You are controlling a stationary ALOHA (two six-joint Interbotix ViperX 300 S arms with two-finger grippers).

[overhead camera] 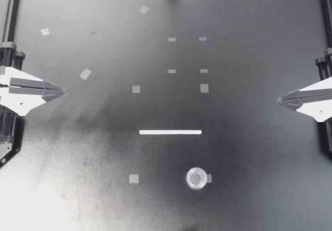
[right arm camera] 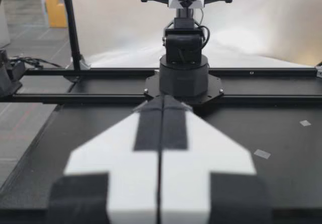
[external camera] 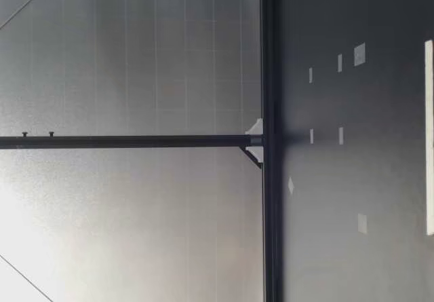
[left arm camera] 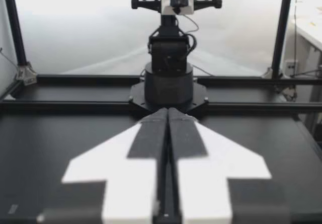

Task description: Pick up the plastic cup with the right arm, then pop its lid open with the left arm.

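My left gripper (overhead camera: 61,92) rests at the table's left edge, shut and empty, its tips pointing toward the middle. My right gripper (overhead camera: 280,100) rests at the right edge, also shut with nothing in it. A small clear round cup (overhead camera: 196,178) stands on the black table near the front, right of centre, far from both grippers. In the left wrist view the closed fingers (left arm camera: 151,138) point across at the other arm's base (left arm camera: 168,83). The right wrist view shows its fingers (right arm camera: 173,128) pressed together, facing the opposite arm's base (right arm camera: 183,78). No gripper shows in the low view.
A white tape strip (overhead camera: 170,132) lies across the table's middle, also visible as the tape strip (external camera: 428,136) in the low view. Several small grey tape squares (overhead camera: 136,89) dot the black table. A black frame rail (external camera: 269,139) borders the table's far edge.
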